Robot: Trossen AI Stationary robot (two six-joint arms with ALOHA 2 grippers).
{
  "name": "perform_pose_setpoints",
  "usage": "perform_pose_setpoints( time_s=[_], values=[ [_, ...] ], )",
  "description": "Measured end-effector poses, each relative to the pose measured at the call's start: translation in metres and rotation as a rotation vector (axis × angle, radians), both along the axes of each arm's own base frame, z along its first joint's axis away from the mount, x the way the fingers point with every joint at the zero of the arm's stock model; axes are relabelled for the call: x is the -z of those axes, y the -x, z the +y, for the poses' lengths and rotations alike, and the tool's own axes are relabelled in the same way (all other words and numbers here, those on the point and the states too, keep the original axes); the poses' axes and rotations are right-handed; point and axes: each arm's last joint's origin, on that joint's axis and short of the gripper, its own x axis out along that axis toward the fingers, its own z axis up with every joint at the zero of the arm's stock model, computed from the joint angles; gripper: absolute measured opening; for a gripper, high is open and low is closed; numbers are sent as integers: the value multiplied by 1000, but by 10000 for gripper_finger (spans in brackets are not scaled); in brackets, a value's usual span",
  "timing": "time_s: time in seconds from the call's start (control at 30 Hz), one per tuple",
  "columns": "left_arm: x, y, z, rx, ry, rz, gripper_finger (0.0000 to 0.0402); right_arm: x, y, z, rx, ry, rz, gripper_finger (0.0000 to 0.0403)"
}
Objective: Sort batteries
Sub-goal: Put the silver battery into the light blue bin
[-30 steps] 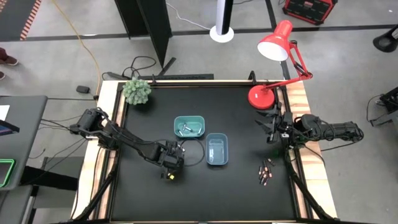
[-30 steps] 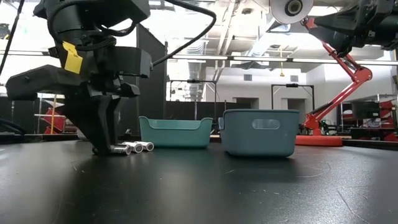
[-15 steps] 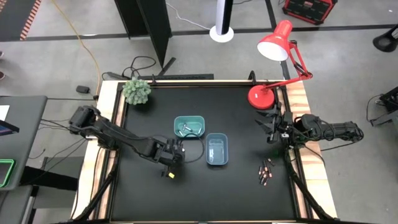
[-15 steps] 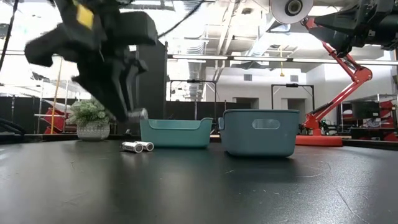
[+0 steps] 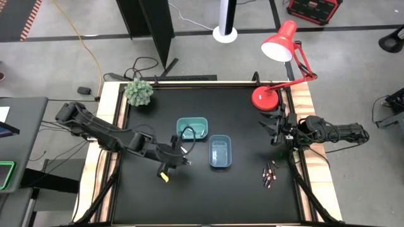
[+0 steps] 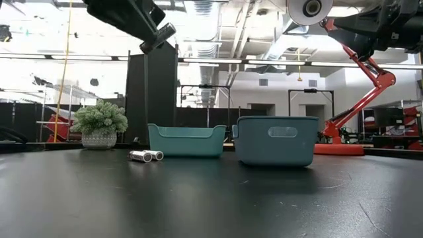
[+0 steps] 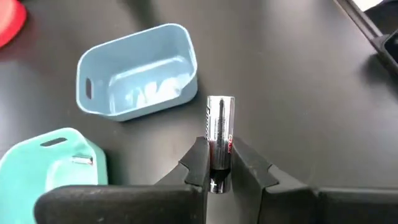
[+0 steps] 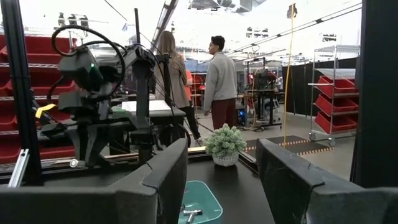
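The left gripper (image 7: 217,171) pinches 1 shiny battery (image 7: 219,134) by its bottom end, above the table beside the teal tray (image 5: 192,128). It looks hard and slippery, so hold the middle. Far off, the right gripper (image 8: 221,180) waits with fingers apart.

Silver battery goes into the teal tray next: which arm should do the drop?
Left. The left gripper is shut on a silver battery, raised near the teal tray. The right gripper waits open at the table's right edge.
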Motion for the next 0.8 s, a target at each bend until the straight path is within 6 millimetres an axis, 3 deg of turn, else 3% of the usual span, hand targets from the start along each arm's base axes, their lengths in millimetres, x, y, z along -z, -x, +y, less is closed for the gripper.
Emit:
perform_pose_setpoints(
  time_s=[0.4, 0.63, 0.8],
  values=[
    [-29, -13, -15, 449, 178, -309, 34, 0, 0, 0, 4, 16, 6, 207],
    [-33, -15, -13, 415, 195, -342, 34, 0, 0, 0, 4, 17, 6, 207],
    [-47, -22, -5, 309, 279, -549, 34, 0, 0, 0, 4, 17, 6, 207]
  ],
)
